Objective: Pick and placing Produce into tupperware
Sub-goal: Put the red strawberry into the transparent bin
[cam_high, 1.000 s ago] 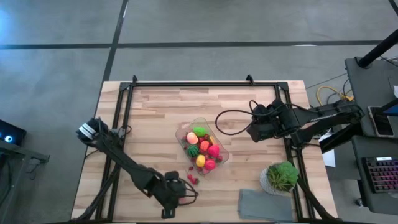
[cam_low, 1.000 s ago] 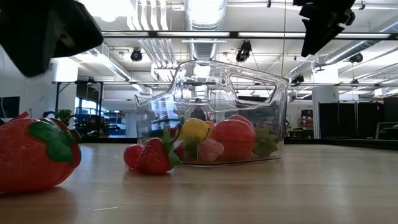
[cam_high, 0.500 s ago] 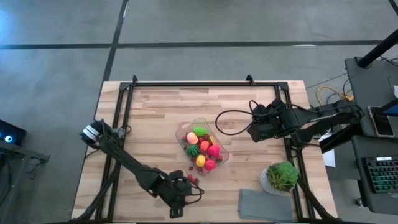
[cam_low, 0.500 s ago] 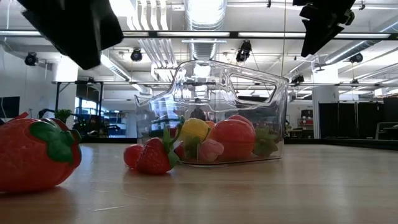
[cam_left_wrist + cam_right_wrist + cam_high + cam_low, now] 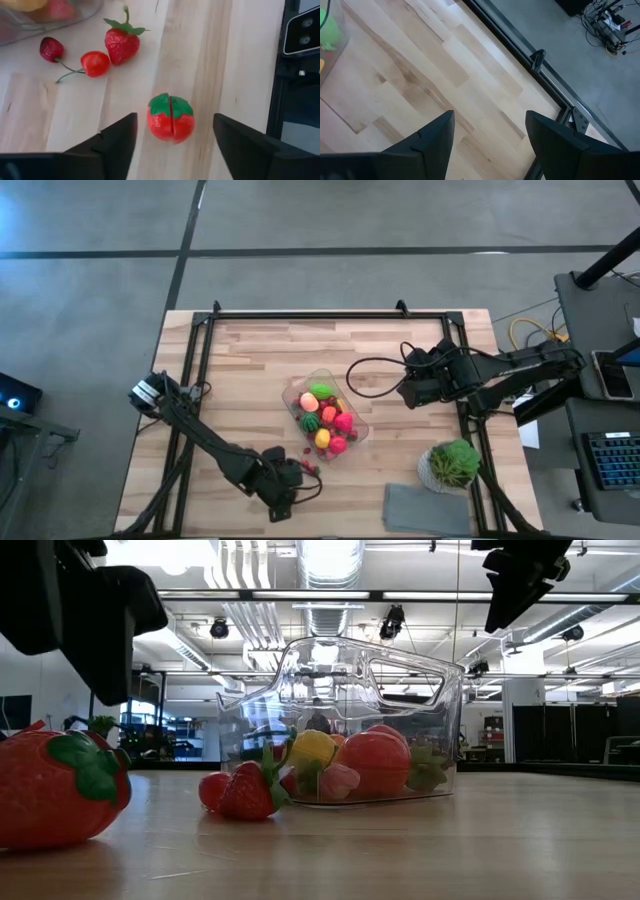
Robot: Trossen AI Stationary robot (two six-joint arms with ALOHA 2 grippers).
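four pieces of produce lie loose on the tabletop; left gripper, jaws spread and empty, hovers over the tomato, ready to descend and clamp.

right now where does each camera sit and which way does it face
High: above the table, looking straight down; both arms, tub.
Low: at tabletop height, looking level across; tub, big strawberry, arm parts overhead.
Left wrist: on the left arm, looking down past its open left gripper at a tomato.
Right wrist: on the right arm; open right gripper over bare wood.
High and low share the tub.
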